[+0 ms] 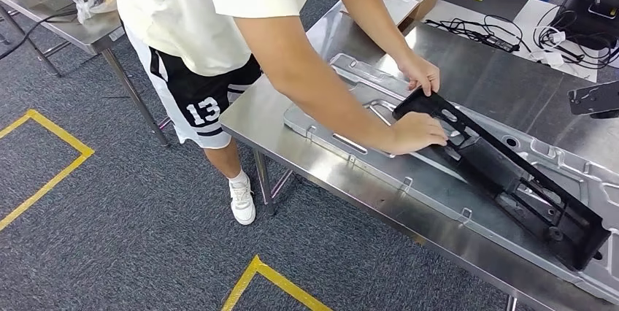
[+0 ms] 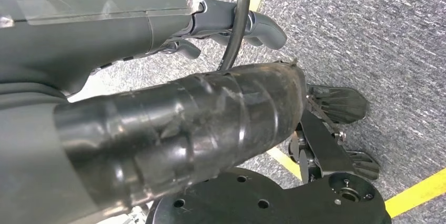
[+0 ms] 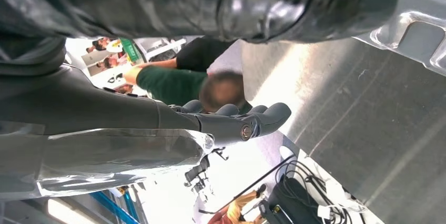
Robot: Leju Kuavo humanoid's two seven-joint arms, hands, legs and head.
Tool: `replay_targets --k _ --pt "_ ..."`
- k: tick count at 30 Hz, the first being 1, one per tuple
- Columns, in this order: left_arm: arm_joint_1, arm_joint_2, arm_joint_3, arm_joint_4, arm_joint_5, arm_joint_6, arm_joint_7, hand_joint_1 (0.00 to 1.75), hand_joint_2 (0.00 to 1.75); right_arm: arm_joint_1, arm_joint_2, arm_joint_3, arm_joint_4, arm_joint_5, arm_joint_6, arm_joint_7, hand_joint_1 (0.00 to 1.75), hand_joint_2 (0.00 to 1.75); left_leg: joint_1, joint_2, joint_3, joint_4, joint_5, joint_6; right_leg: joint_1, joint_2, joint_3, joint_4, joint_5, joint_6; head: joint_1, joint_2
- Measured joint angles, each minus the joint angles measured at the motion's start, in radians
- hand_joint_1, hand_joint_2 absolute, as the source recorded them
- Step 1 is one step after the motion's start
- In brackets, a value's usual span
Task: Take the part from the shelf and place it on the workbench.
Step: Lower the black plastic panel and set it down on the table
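Part (image 1: 504,179), long black molded bracket, lay on pressed sheet-metal panel (image 1: 350,99) atop steel workbench (image 1: 277,117); a person's hands (image 1: 417,132) were gripping its far end. Left hand (image 2: 231,24) hung by floor, fingers loosely apart, holding nothing. Right hand (image 3: 247,121) empty, fingers extended. Risk: person's shifting could slide part off panel, or robot arm could bump person.

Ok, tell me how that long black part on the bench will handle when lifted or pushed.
The black part looks like a stiff moulded frame, so it should keep its shape. It is long and narrow, so lifted at one end it would probably swing. Lying on the silver metal panel, it may slide when pushed.
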Motion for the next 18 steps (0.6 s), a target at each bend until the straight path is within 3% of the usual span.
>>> replay_targets --k 9,18 --pt "0.001 0.0 0.0 0.0 0.002 0.0 0.0 0.0 0.0 0.0 -0.002 0.004 -0.002 -0.011 -0.026 0.006 0.0 0.0 0.0 0.0 0.0 0.0 0.0 0.0 0.0 0.0 0.0 0.0 0.0 0.0 0.0 0.0" --pt "0.002 -0.001 0.002 0.0 0.006 0.0 -0.012 0.0 0.0 -0.001 -0.004 0.004 -0.013 -0.055 -0.104 0.062 0.0 0.0 0.0 0.0 0.0 0.0 0.0 0.0 0.0 0.0 0.0 0.0 0.0 0.0 0.0 0.0"
